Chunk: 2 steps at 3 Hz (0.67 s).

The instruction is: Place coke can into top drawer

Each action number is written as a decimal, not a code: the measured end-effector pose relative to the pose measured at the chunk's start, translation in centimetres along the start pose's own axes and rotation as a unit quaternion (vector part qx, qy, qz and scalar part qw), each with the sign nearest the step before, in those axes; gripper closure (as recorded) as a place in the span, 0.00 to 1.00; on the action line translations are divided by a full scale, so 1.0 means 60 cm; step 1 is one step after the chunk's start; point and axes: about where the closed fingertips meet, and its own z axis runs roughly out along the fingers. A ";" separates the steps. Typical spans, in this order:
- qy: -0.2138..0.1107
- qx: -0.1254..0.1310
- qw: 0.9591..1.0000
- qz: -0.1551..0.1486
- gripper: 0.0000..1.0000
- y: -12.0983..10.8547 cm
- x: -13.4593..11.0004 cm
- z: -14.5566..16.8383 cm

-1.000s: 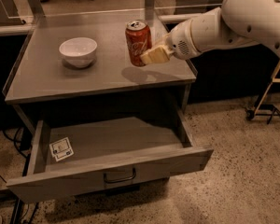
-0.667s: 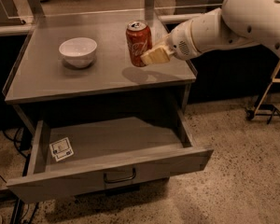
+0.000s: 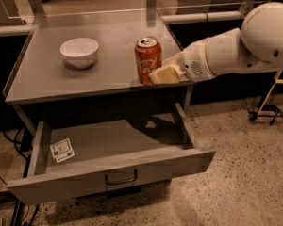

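The grey metal desk [image 3: 47, 86] carries a white bowl [image 3: 79, 52] left of centre toward 9 o'clock and an upright coke can [image 3: 147, 60] is in the air near its front edge at about 4 o'clock, well apart, with the gripper [image 3: 156, 74] holding the can from its 4 o'clock side.

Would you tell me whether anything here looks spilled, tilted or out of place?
Nothing stands out: the red aluminium coke can is held upright in the air by the hand, the grey metal top drawer open below.
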 end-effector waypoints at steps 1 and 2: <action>0.013 -0.007 1.000 0.023 1.00 0.035 0.037 -0.014; 0.014 -0.007 1.000 0.023 1.00 0.035 0.037 -0.014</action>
